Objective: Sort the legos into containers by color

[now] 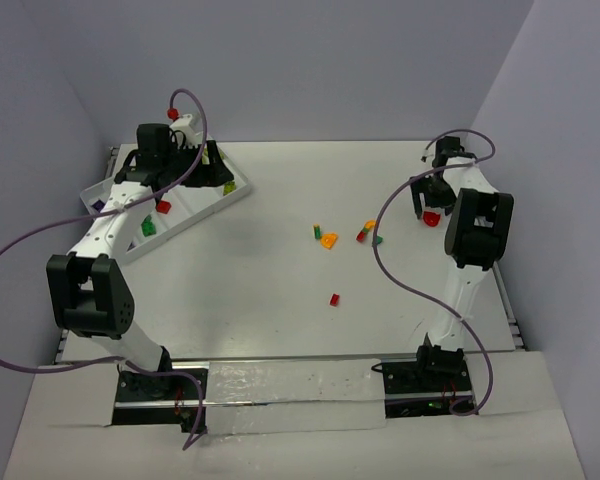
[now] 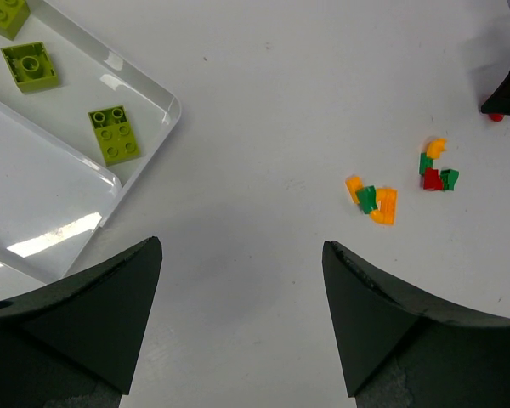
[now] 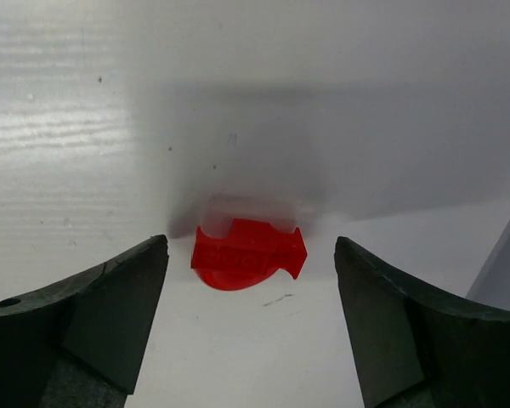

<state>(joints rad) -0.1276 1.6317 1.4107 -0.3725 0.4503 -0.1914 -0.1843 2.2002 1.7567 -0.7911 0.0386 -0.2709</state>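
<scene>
From above, the left arm [image 1: 105, 235] reached to the flat white plastic tray with long divided compartments [image 1: 232, 194] at the far left of the white counter [image 1: 260, 320], where a small red brick [image 1: 163, 207] and a green brick [image 1: 148, 227] lay in neighbouring compartments. Loose orange, green and red bricks [image 1: 326, 238] sat mid-counter, and a lone red one [image 1: 334, 299] lay nearer the bases. At the far right, the right fingers [image 1: 418, 203] hung over a small red plastic piece [image 1: 432, 218]. In the left wrist view, the left fingers [image 2: 85, 323] stood spread wide and held nothing, poised above bare counter just beside the tray's rounded corner, whose end compartment held lime-green studded bricks [image 2: 115, 133]. In the right wrist view, the right fingers were released, flanking the red piece on the counter with a gap on each side, touching neither.
</scene>
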